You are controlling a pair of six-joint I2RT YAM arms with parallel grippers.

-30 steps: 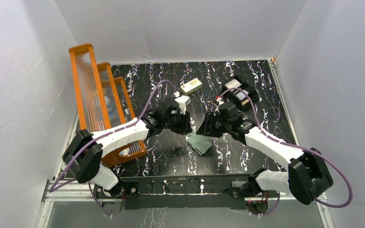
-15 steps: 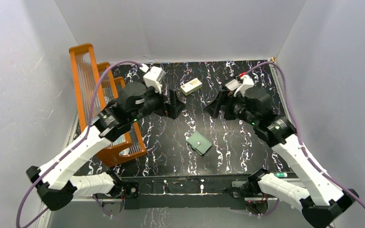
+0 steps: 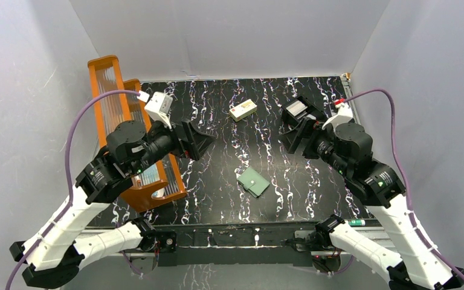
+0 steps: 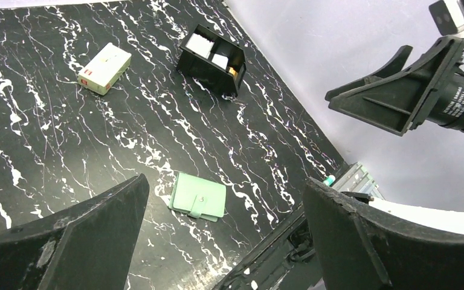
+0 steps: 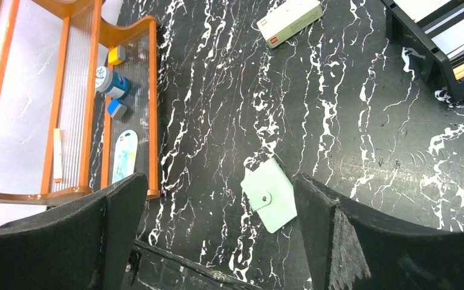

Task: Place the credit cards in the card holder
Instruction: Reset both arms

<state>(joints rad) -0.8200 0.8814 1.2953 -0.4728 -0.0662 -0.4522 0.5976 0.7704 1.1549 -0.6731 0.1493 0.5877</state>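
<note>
The card holder (image 3: 254, 182) is a pale green folded wallet with a snap stud, lying flat and shut on the black marbled table, in the near middle. It also shows between the jaws in both wrist views, card holder (image 4: 198, 196) (image 5: 270, 194). No credit cards show loose on the table, and the holder's inside is hidden. My left gripper (image 3: 207, 141) (image 4: 223, 184) hangs high up and to the left of the holder, open and empty. My right gripper (image 3: 285, 136) (image 5: 219, 181) hangs high on the right, also open and empty.
An orange rack (image 3: 121, 121) (image 5: 78, 90) with small items stands along the left edge. A cream box (image 3: 243, 109) (image 4: 104, 67) (image 5: 290, 21) lies at the back middle. A black tray (image 3: 287, 107) (image 4: 208, 66) (image 5: 423, 54) holding pale flat pieces sits back right, beside my right gripper.
Both arms have risen and drawn apart from low beside the card holder. Both grippers have opened wide. The holder stays flat on the table.
</note>
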